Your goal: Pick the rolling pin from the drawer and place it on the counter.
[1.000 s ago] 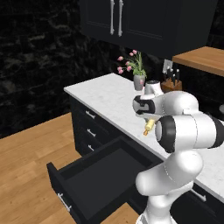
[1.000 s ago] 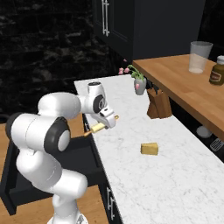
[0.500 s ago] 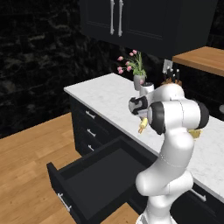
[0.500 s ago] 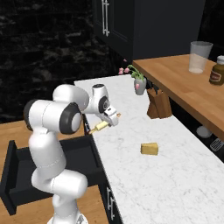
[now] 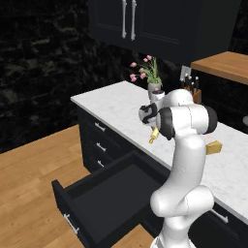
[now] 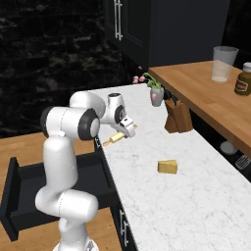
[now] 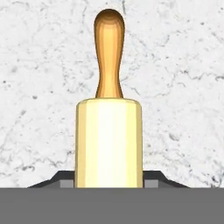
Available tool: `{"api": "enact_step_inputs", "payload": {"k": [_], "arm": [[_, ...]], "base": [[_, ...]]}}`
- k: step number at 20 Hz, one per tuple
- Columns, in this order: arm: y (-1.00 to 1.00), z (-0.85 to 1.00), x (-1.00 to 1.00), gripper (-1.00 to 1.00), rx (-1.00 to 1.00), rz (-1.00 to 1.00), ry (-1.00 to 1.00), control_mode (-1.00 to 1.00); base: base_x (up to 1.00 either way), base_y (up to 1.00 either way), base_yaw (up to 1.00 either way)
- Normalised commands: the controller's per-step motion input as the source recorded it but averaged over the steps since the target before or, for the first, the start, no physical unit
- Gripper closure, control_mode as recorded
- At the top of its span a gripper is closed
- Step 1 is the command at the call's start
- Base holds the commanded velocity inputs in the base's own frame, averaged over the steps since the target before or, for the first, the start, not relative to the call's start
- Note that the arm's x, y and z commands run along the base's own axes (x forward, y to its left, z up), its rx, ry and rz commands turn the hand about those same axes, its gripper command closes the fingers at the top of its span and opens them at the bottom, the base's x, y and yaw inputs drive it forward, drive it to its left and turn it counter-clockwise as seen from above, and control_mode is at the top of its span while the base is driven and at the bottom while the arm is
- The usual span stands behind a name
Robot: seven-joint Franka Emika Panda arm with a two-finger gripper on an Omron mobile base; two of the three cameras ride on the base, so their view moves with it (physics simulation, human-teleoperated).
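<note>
- Jaws clamped on one rolling pin (image 7: 108,142), a dark tip on either side of its pale barrel; one orange handle pointing away from the hand.
- Gripper (image 6: 126,128) raised above the counter (image 6: 196,196), near its front edge, with the pin tilted and clear of the marble.
- Same pin (image 6: 117,136) seen from the right base camera slanting down toward the counter edge; from the left, only its lower end (image 5: 153,136) peeking out beside the arm.
- One drawer (image 5: 104,193) pulled wide open below, dark inside, one silver bar handle (image 5: 70,224) on its front.
- One small yellow wedge block (image 6: 167,166) lying on the marble, well apart from the pin.
- One knife block (image 6: 177,116) and one vase of pink flowers (image 6: 155,93) further back on the counter.
- One glass (image 6: 221,63) and one jar (image 6: 243,79) on the wooden shelf (image 6: 206,98).
</note>
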Motion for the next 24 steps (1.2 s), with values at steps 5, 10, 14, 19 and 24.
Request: {"api": "enact_step_inputs", "payload": {"k": [5,10,14,19,24], "arm": [[0.0,-0.62,0.24,1.0,0.0,0.0,0.0,-1.0],[0.0,-0.39,0.16,1.0,0.0,0.0,-0.03,-1.0],[0.0,0.0,0.12,-1.0,0.0,0.0,0.0,-1.0],[0.0,0.0,0.43,-1.0,0.0,0.0,0.0,-1.0],[0.0,0.4,0.19,-1.0,-0.02,0.0,-0.05,-1.0]], "base": [[0.0,0.0,0.0],[0.0,0.0,0.0],[0.0,0.0,0.0],[0.0,0.0,0.0],[0.0,0.0,0.0]]}}
